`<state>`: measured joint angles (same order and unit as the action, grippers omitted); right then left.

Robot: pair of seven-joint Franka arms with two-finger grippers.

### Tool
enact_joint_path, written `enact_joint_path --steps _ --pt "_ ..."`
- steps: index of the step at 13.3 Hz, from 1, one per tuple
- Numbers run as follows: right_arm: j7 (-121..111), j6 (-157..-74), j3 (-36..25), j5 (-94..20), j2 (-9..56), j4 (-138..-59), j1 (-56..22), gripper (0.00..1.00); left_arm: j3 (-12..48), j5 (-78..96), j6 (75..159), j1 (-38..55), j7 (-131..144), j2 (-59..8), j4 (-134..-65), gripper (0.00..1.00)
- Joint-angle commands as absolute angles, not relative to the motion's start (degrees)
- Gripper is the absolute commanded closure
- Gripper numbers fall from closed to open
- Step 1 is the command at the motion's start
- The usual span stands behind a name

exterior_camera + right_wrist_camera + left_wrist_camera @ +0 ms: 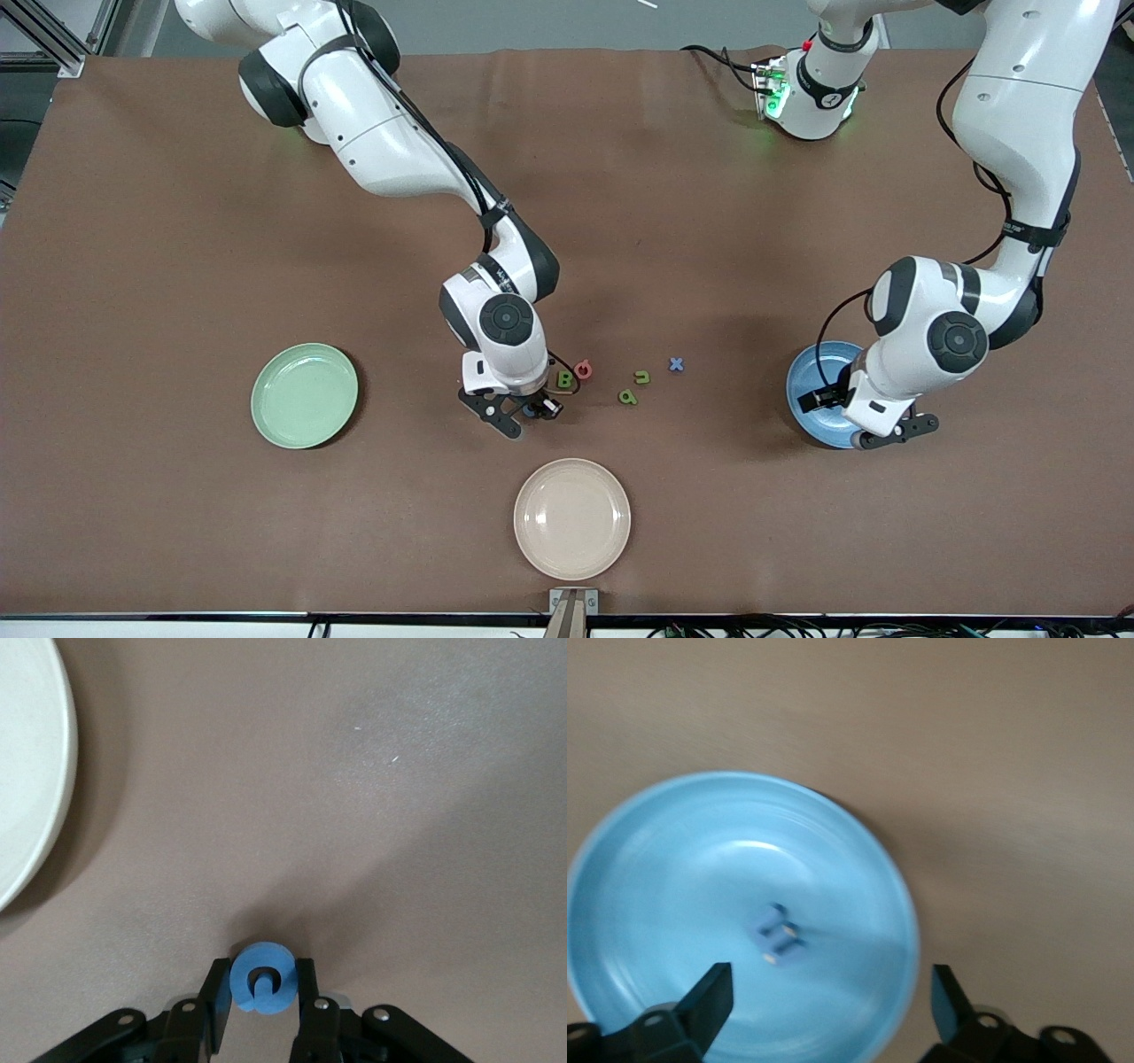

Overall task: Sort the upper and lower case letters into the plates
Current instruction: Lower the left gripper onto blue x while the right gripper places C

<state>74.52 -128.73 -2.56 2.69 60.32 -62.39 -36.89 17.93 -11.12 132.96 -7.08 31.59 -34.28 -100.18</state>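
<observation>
Close to the bench edge nearest the front camera, about midway along it, sits a cream-beige plate (pixel 572 518), with nothing on it. Farther in, and toward the right arm's end, lies the mint green plate (pixel 304 395), also bare. Between these two plates, low over the brown table cover (pixel 177 266), the right gripper (pixel 523 414) has its fingers (pixel 217 992) closed on a round blue letter (pixel 262 978), which the right wrist view shows pinched between the pads just above the cover.

Just beside that gripper and slightly farther from the front camera sit a green letter B (pixel 564 380) and a red letter (pixel 583 369), touching or nearly so. A little toward the left arm's end lie a green letter a (pixel 628 397), a green letter u (pixel 641 377) and a blue letter x (pixel 677 363), apart from one another.

Toward the left arm's end, the blue plate (pixel 811 390) holds one small blue letter (pixel 780 933) near its middle; the blur makes its shape hard to read, possibly an E. The left gripper (pixel 831 1001) hangs over this plate with its fingers spread wide and nothing between them.
</observation>
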Motion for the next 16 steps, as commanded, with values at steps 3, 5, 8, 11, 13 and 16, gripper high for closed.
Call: enact_joint_path --steps 3,5,8,11,13,16 --pt "63.68 -119.29 -2.9 4.4 56.97 -62.14 -34.47 1.0 19.6 -12.04 130.52 -0.11 40.95 -32.61 -100.37 0.0" --pt "55.85 -115.59 -2.73 3.78 51.89 -66.85 -30.96 1.0 19.6 -12.04 130.52 3.5 41.66 -33.04 -100.37 0.01" --pt "44.95 -117.67 -2.46 3.6 42.75 -79.32 -25.51 1.0 19.6 -12.22 131.04 7.46 40.96 -34.01 -100.28 0.17" --pt "33.09 -127.67 -2.2 3.34 32.72 -96.8 -18.92 1.0 19.6 -16.5 133.58 10.62 40.69 -36.38 -100.02 0.27" --pt "27.01 -131.99 -2.11 3.25 28.76 -104.82 -15.05 1.0 19.6 -17.84 136.04 11.07 40.69 -38.22 -99.93 0.29" --pt "21.02 -137.18 -2.11 1.06 26.98 -111.34 -11.87 1.0 19.6 -18.37 137.99 12.39 40.61 -39.63 -99.84 0.31"
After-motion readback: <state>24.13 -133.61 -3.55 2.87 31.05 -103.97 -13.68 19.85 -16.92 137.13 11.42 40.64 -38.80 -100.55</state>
